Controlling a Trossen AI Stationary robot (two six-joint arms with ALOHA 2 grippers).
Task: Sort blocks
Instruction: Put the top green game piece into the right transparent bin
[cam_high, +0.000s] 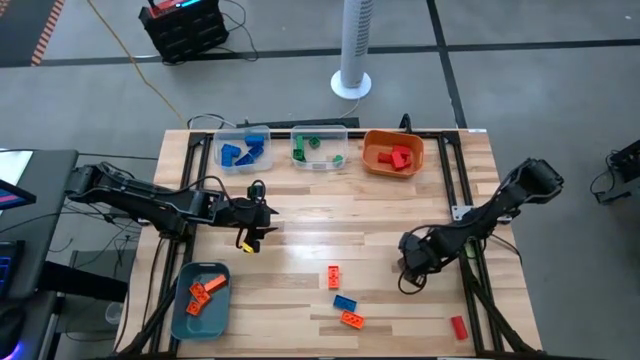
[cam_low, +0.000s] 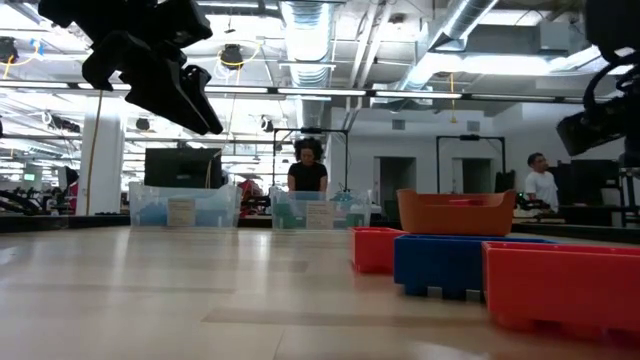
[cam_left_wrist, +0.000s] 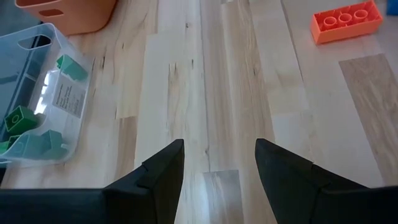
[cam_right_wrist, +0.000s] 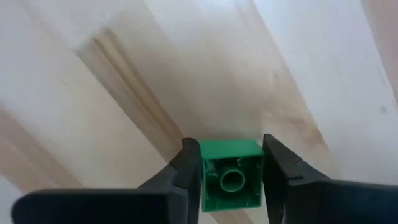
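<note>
My right gripper (cam_right_wrist: 230, 145) is shut on a small green block (cam_right_wrist: 230, 177), low over the table's right half (cam_high: 409, 258). My left gripper (cam_left_wrist: 219, 167) is open over bare wood left of centre (cam_high: 262, 222), touching nothing. Loose blocks lie flat on the near part of the table: an orange one (cam_high: 333, 277), a blue one (cam_high: 345, 302), another orange one (cam_high: 352, 320) and a red one (cam_high: 459, 327). In the low view these show close up as red (cam_low: 378, 248), blue (cam_low: 440, 262) and red-orange (cam_low: 565, 285) blocks. My right gripper pinches the green block by two opposite side walls (cam_right_wrist: 203, 177), one finger on each. The block's hollow underside (cam_right_wrist: 233, 180) faces the wrist camera. The fingers point straight down toward the table. Whether the block is lifted clear or touches the wood, I cannot tell.
Along the far edge stand a clear bin with blue blocks (cam_high: 243, 150), a clear bin with green blocks (cam_high: 320, 147) and an orange bin with red blocks (cam_high: 393, 153). A teal bin with orange blocks (cam_high: 200, 298) sits near left. Bare wood lies mid-table. People stand in the room beyond.
</note>
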